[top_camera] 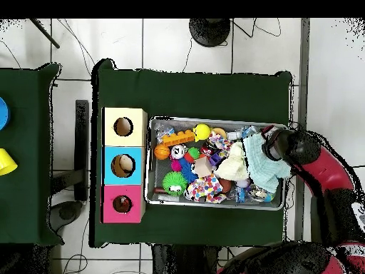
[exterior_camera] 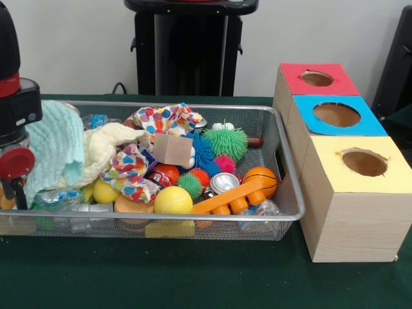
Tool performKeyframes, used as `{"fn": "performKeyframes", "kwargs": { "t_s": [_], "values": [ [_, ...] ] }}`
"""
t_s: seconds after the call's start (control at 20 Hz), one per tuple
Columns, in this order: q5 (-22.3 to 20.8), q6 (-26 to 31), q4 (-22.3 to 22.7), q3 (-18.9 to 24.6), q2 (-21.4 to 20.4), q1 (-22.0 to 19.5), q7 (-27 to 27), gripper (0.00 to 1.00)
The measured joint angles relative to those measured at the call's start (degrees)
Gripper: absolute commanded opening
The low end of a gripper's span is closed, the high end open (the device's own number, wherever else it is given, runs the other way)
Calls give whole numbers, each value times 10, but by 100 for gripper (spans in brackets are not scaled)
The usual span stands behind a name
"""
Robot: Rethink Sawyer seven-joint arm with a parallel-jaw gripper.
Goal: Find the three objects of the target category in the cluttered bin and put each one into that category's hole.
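Observation:
The wire mesh bin [exterior_camera: 291, 187] stands on the green table, full of clutter; it also shows in the overhead view [top_camera: 152, 164]. None of the three plush animals shows; they are hidden or out of view. The red-topped box with its round hole [exterior_camera: 317, 78] is the farthest of three boxes to the right of the bin, and shows in the overhead view [top_camera: 122, 204]. My gripper [exterior_camera: 13, 183] hangs over the bin's left end, beside a pale green cloth [exterior_camera: 55, 145]. In the overhead view the gripper [top_camera: 273, 148] is over the bin's right end.
The bin holds a cream cloth [exterior_camera: 109, 145], a polka-dot cloth [exterior_camera: 164, 119], a green spiky ball [exterior_camera: 225, 143], a small basketball [exterior_camera: 261, 180], a yellow ball [exterior_camera: 172, 201] and an orange plastic toy [exterior_camera: 228, 199]. The blue-topped box [exterior_camera: 337, 114] and yellow-topped box [exterior_camera: 364, 162] stand nearer.

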Motion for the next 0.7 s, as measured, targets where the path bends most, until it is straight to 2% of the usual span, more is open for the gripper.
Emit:
{"fn": "performKeyframes", "kwargs": {
  "t_s": [0.1,0.15,0.7],
  "values": [
    [0,0,0,0,0,0,0,100],
    [0,0,-1,0,0,0,0,0],
    [-1,0,-3,0,0,2,0,0]
  ]
}}
